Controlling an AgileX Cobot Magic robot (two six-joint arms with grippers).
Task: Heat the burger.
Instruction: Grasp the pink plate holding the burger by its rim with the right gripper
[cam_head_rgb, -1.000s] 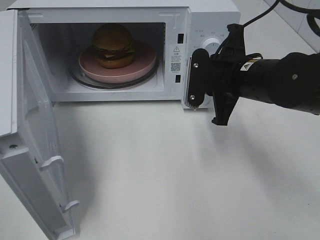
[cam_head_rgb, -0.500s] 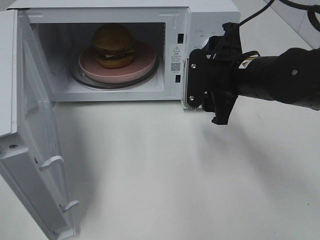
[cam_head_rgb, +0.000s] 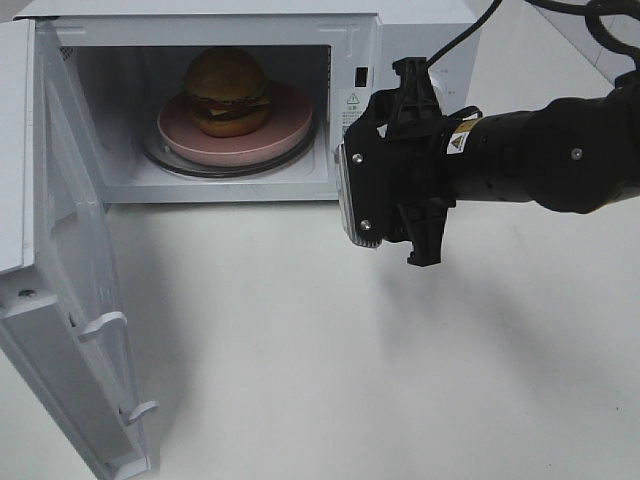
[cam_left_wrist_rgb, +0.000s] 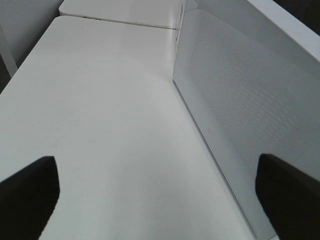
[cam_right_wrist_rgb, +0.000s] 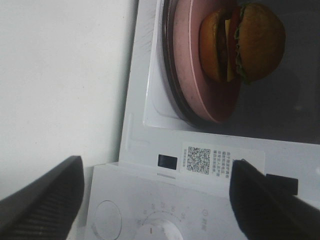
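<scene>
— Right pincer (cam_head_rgb: 372, 195) is mine: it hangs released, jaws wide, nothing between them, just in front of the microwave (cam_head_rgb: 250, 8).

— And the burger (cam_head_rgb: 226, 90)?

— Ahead of that pincer and off to its left, deep in the cavity, sitting upright on the pink plate (cam_head_rgb: 292, 128). Nothing more to carry, I judge.

— So what does the next move turn on?

— On the door (cam_head_rgb: 70, 300). It stands swung out on its hinge side, far to the left of my right pincer, with the whole cavity mouth between them. Its long edge runs from the hinge out toward me, not across the opening.

— Which arm is nearer?

— My left one, I think. Left pincer (cam_left_wrist_rgb: 157, 195) is released as well and empty. Just beside it runs a white perforated panel (cam_left_wrist_rgb: 240, 110). I take that for the door's outer face, though I cannot be sure.

— Then?

— A push from that side should swing the door shut. My right pincer would have to cross over the table (cam_head_rgb: 300, 360) and reach round the door's free edge.
</scene>
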